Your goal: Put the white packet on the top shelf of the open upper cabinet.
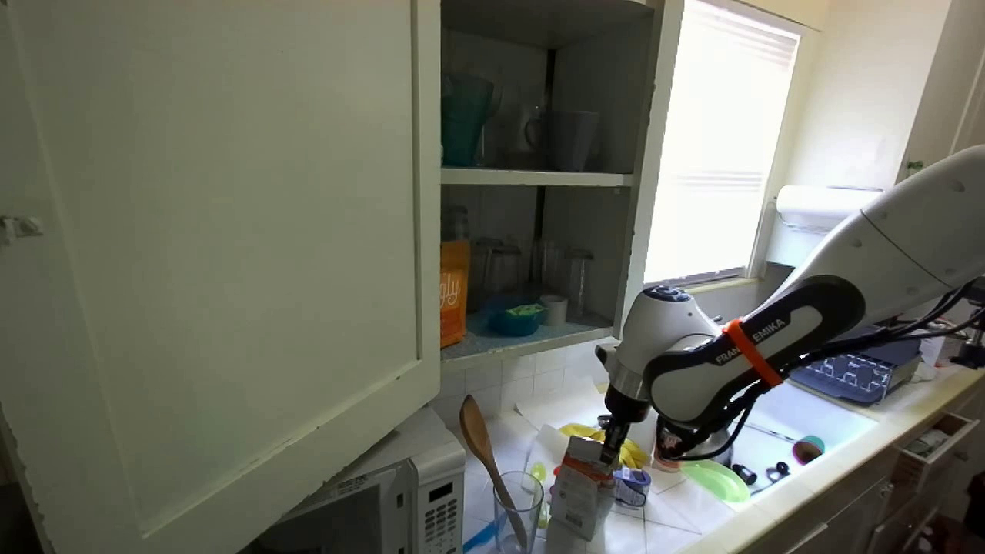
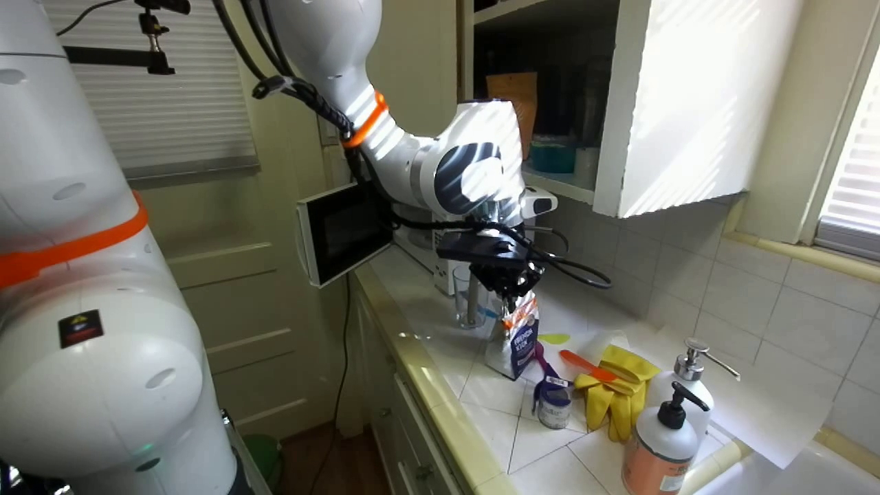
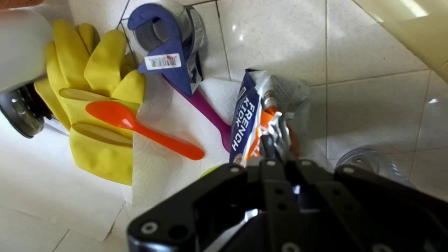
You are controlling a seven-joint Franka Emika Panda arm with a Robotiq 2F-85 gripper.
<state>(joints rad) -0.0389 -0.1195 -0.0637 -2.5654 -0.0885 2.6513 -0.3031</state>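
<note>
The white packet has a red-orange patch and a dark blue panel. It also shows in an exterior view and in the wrist view. My gripper points down and is shut on the packet's crumpled foil top, as the wrist view shows. The packet stands slightly tilted at the counter; I cannot tell if its base touches. The open upper cabinet has its large white door swung out. Its top shelf holds a teal cup and mugs. The shelf is partly visible in an exterior view.
The lower shelf holds an orange bag, a teal bowl and glasses. A glass with a wooden spoon and a microwave stand beside the packet. A tape dispenser, yellow gloves and soap bottles lie toward the sink.
</note>
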